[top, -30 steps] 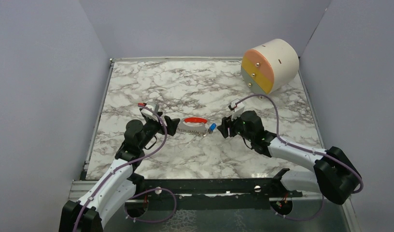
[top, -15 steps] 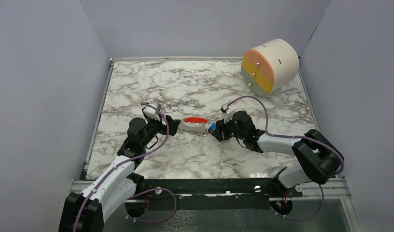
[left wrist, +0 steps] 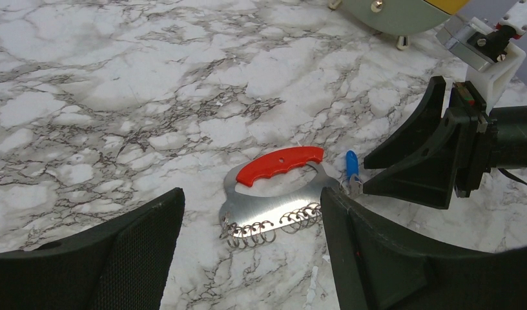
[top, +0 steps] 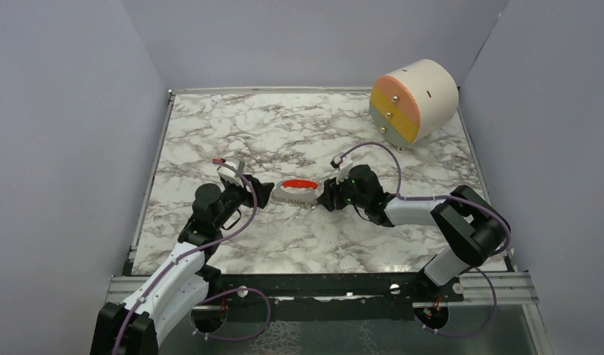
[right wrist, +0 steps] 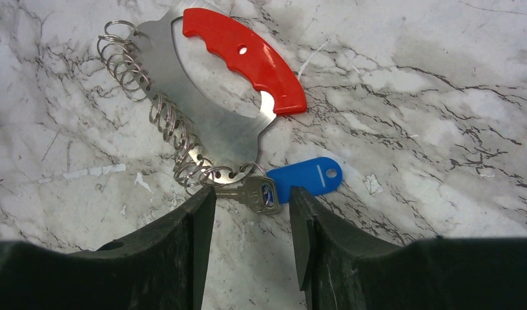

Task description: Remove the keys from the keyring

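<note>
Top view: left claw (top: 267, 194) and right claw (top: 326, 200) flank the steel half-moon keyring with red grip (top: 297, 188), lying mid-surface (top: 232, 126). Left wrist: our left claw gapes wide short of the keyring. Right wrist: the right claw is narrow, straddling the small silvery key with blue tag (right wrist: 258, 192), not pinching yet. We'd pin the keyring first, then pinch the key's head squarely and work it round its wire ring (right wrist: 212, 173).

White-and-black arms (top: 169, 277), purple cables (top: 373, 144)
</note>
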Controlling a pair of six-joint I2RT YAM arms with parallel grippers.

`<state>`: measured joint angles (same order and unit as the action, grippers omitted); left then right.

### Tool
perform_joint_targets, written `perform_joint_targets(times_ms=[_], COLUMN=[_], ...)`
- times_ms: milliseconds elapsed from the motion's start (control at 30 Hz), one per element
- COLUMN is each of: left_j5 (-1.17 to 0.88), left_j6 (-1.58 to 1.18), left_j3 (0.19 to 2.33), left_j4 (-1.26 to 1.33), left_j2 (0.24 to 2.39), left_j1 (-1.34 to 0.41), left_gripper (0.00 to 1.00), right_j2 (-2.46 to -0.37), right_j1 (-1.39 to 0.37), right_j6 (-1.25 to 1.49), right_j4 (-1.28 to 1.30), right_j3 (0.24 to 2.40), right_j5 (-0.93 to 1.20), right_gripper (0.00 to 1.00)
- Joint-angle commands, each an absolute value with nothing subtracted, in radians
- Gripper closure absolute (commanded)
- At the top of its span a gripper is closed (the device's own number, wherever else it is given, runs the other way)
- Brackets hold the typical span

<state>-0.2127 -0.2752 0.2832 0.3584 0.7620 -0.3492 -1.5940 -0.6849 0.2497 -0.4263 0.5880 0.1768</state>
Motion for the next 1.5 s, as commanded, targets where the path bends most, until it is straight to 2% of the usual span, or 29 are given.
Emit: perform_joint_targets(times_ms=[0,233,700,1067,1100,1133,1200,1233,1467], left_j5=[-0.205,-0.192,-0.189,-0.186,-0.186,-0.187,-0.187,-0.187,-0.191], left_j6=[-0.283,-0.285,-0.287,-0.285,-0.285,-0.285,-0.284,-0.284,-0.28], left_j3=[0.267,0.262,0.255,0.255,0.256,0.256,0.255,0.254,0.255], left_j4=[0.386,0.387,0.387,0.388,0.388,0.388,0.389,0.39,0.39], left_j2=[0.732,0.729,0.699,0.712,0.713,0.714,0.714,0.713,0.715], left_j1=[-0.352,-0.353,-0.353,-0.353,-0.353,-0.353,-0.353,-0.353,-0.353], left_gripper=[0.24,0.35,0.36,0.37,0.38,0.39,0.43,0.46,0.68], right_j2=[-1.596,-1.618,-1.683,-1.729,-1.734,-1.739,-1.749,-1.754,-1.694], right_j1=[-0.698,-0.709,-0.715,-0.725,-0.725,-0.728,-0.73,-0.733,-0.745], right_j6=[0.254,0.262,0.274,0.265,0.264,0.262,0.258,0.257,0.231], right_j4=[-0.473,-0.452,-0.434,-0.423,-0.422,-0.421,-0.42,-0.418,-0.385], right_j3=[0.58,0.579,0.595,0.651,0.659,0.665,0.674,0.679,0.723], right_j5=[0.176,0.17,0.13,0.133,0.132,0.133,0.133,0.137,0.151], right_gripper=[0.54,0.59,0.66,0.66,0.68,0.75,0.96,0.99,1.0])
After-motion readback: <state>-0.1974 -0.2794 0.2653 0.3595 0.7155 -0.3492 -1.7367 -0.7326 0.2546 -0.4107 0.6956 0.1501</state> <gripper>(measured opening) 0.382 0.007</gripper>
